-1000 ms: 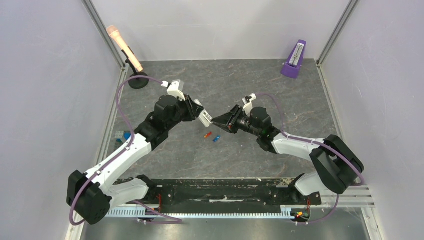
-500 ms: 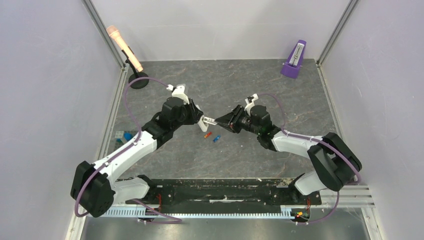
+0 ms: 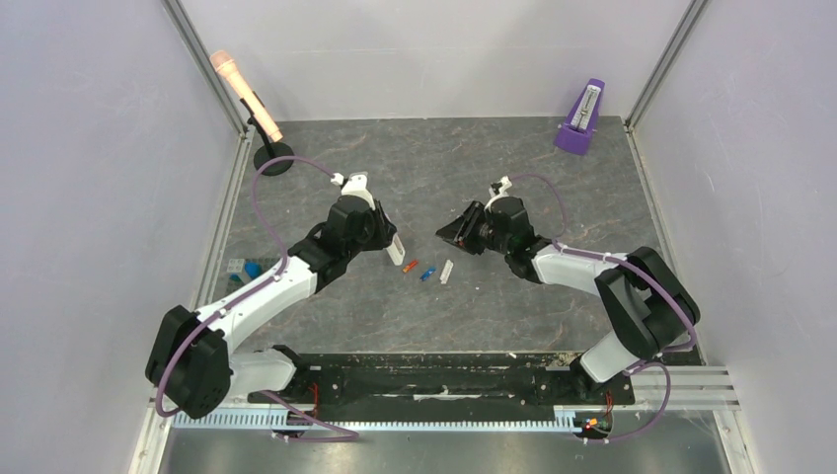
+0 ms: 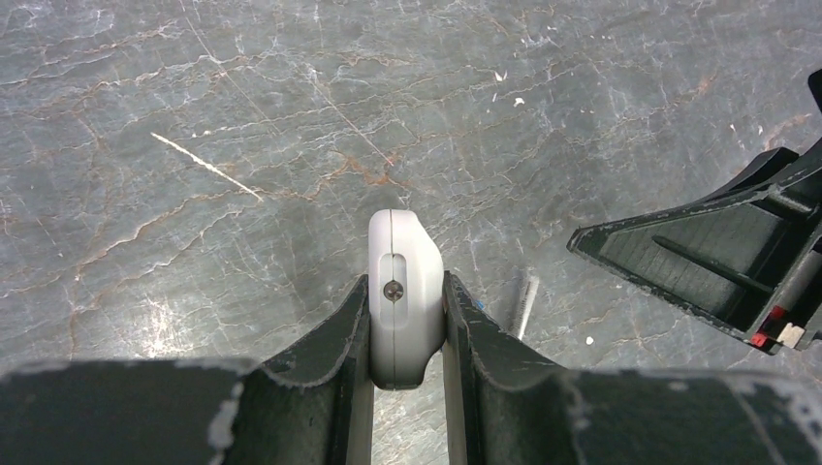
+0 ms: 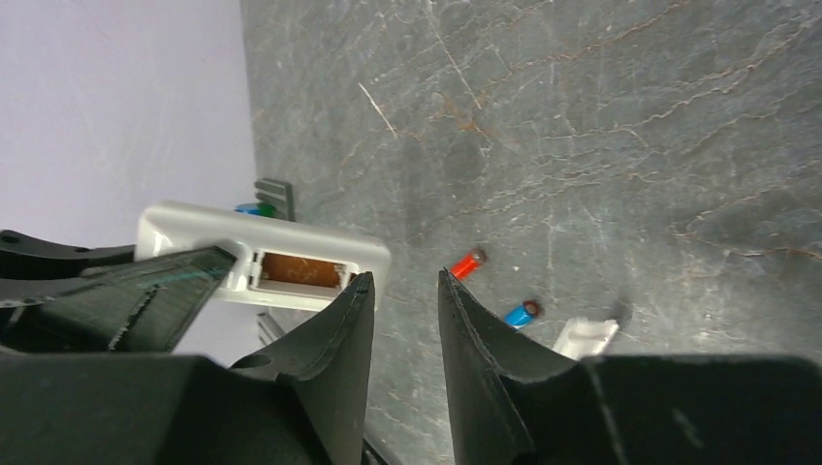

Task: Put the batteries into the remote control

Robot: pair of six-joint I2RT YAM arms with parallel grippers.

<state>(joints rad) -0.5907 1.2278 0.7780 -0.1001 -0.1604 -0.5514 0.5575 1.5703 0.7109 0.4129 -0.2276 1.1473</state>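
The red battery and blue battery lie side by side on the table, long axes slanting the same way, just beside the loose cover. They sit below my right gripper, which is parted and empty. My left gripper clamps the remote on edge (bay open, nothing inside) - so the right looks like the arm to fetch.

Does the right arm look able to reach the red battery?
Likely yes. The right gripper is open and empty, and the red battery lies uncovered ahead of it, apart from the blue battery. The remote in the left gripper crowds one side.
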